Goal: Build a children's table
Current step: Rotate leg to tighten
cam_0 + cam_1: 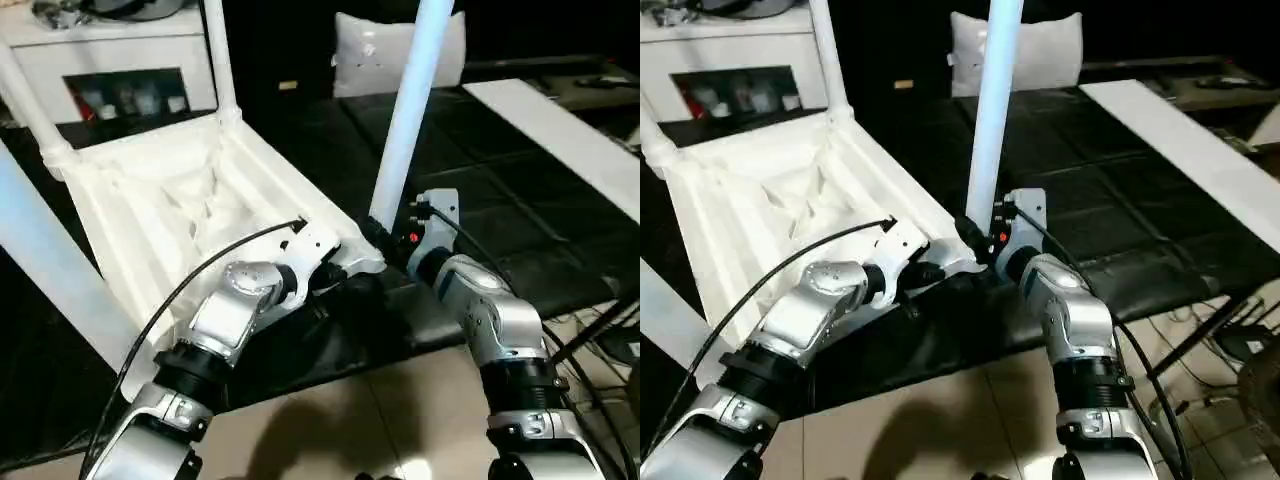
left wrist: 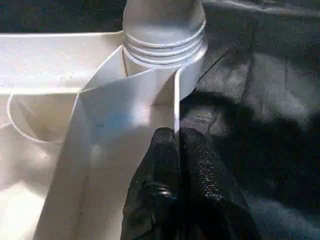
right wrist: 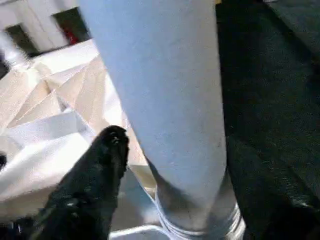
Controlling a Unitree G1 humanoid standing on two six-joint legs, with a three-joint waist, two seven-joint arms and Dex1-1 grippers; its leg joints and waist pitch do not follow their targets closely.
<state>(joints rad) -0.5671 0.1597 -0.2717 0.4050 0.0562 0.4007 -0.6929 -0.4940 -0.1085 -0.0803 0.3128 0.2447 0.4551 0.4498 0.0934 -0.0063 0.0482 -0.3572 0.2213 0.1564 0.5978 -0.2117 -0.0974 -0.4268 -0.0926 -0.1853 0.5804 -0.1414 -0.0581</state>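
The left gripper (image 2: 177,145) has its jaws pressed together on the thin upright rim of the upturned top (image 1: 160,200) of the children's table. The edge of that rim runs straight into the seam between the two black fingers (image 2: 162,165). Just beyond them stands the round corner socket (image 2: 165,35), with the ridged foot of a leg seated in it.

The right gripper (image 1: 980,240) sits low at that same leg (image 1: 405,120), close to the socket. In its wrist view one black finger (image 3: 112,145) stands just beside the leg with a sliver of gap. The other finger shows darkly at the leg's right side, so the jaws look loosened around it rather than clamped.

The top lies with its ribbed underside up on a black padded mat (image 1: 480,200), the near corner between the two silver forearms. Its far edge lies towards the white cabinet (image 1: 110,50). Three more legs rise from it: one at the far corner (image 1: 220,60), one at the far left (image 1: 30,110) and one large and close at the left (image 1: 50,270).

A pale cushion (image 1: 380,50) stands behind the gripped leg. A long white board (image 1: 560,130) lies on the mat well off to the right. Pale floor tiles (image 1: 380,420) show in front of the mat.
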